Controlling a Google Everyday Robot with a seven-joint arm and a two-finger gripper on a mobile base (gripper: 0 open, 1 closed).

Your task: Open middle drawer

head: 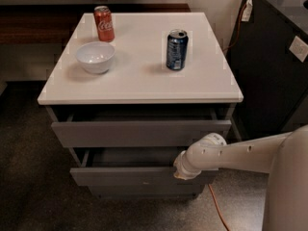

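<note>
The grey cabinet has three handleless fronts under a white top. The middle drawer [125, 175] stands pulled out a little, further forward than the fronts above and below it, with a dark gap showing behind its top edge. My gripper [185, 170] is at the end of the white arm that reaches in from the right. It sits against the right part of the middle drawer's front, at its top edge. The wrist hides the fingers.
The top drawer [139, 133] is also slightly out; the bottom front [144, 191] is set back. On the white top [144, 85] stand a red cola can [104, 23], a white bowl [96, 57] and a blue can [176, 49]. A dark cabinet [274, 66] stands at right; an orange cable [216, 208] lies on the floor.
</note>
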